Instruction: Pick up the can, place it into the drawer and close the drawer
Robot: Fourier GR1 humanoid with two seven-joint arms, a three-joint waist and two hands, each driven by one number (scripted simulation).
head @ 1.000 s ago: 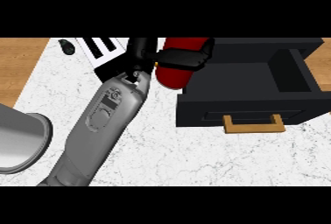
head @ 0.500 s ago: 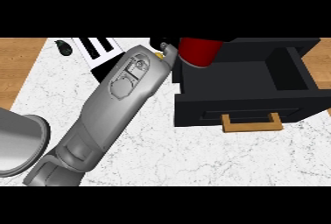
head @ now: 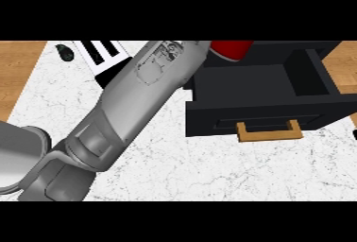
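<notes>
Red can (head: 231,49) hangs over the open drawer (head: 261,82) at upper right; fingers hidden, so their hold cannot be told. Next: lower and release.

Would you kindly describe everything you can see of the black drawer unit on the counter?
The drawer is a matte black box, pulled open, standing on the white marbled counter at the view's upper right. Its dark inside shows nothing lying in it. The front panel faces the viewer and carries a tan, wood-coloured U-shaped handle. A red can shows just above its back left corner, at the end of the grey forearm, whose edge overlaps the drawer's left side.
</notes>
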